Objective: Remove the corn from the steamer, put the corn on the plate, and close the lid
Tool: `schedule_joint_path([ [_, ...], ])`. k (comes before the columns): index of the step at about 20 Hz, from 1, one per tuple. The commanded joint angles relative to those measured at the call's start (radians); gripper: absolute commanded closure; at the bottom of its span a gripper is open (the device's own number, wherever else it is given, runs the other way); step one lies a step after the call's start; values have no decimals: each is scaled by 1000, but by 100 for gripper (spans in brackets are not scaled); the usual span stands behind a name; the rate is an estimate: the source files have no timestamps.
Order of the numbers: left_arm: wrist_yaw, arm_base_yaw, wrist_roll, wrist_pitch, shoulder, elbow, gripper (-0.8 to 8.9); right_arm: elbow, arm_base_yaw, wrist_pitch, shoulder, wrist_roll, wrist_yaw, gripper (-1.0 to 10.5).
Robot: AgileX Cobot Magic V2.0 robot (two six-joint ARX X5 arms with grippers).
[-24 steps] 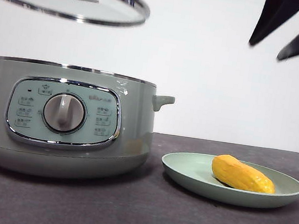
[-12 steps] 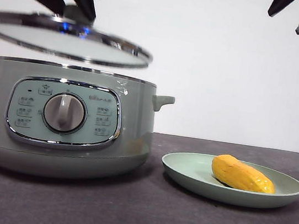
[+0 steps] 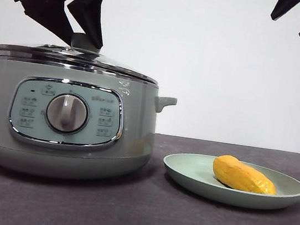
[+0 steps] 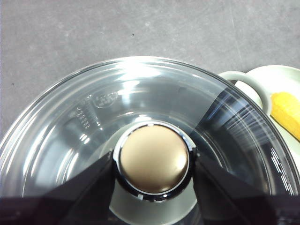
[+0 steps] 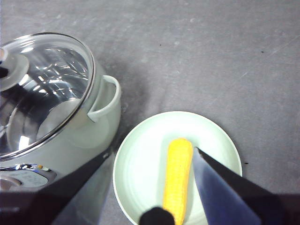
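Note:
The glass lid (image 3: 63,55) sits on the rim of the sage-green steamer (image 3: 64,128) at the left. My left gripper (image 3: 82,40) comes down from above and is shut on the lid's grey-green knob (image 4: 153,159), one jaw on each side. The lid's glass (image 4: 93,122) fills the left wrist view. The yellow corn (image 3: 243,175) lies on the pale-green plate (image 3: 186,171) at the right. My right gripper (image 3: 289,26) hangs open and empty high above the plate. The right wrist view looks down on the corn (image 5: 178,176) and the plate (image 5: 140,168).
The steamer's side handle (image 3: 164,101) points toward the plate, with a small gap between pot and plate. Dark grey tabletop (image 3: 141,212) lies in front of both. A white wall stands behind.
The lid has come down with my left gripper from above the steamer onto its rim. My right gripper has risen to the top right corner. The corn and plate have not moved.

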Motion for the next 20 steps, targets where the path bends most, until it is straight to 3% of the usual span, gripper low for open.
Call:
schedule_joint_path([
  [1, 12, -12, 0, 26, 49, -4, 822, -7, 1, 5, 0, 6, 3, 666],
  [8, 12, -11, 1, -26, 58, -4, 797, -7, 1, 5, 0, 6, 2, 667],
  [9, 13, -11, 1, -39, 58, -4, 698, -7, 1, 5, 0, 6, 2, 667],
  [11, 13, -11, 0, -51, 58, -4, 346, -7, 1, 5, 0, 6, 2, 667],
  [12, 13, -11, 0, -50, 58, -4, 303, -7, 1, 5, 0, 6, 2, 666],
  [20, 14, -12, 0, -44, -128, -3, 313, -7, 1, 5, 0, 6, -1, 666],
])
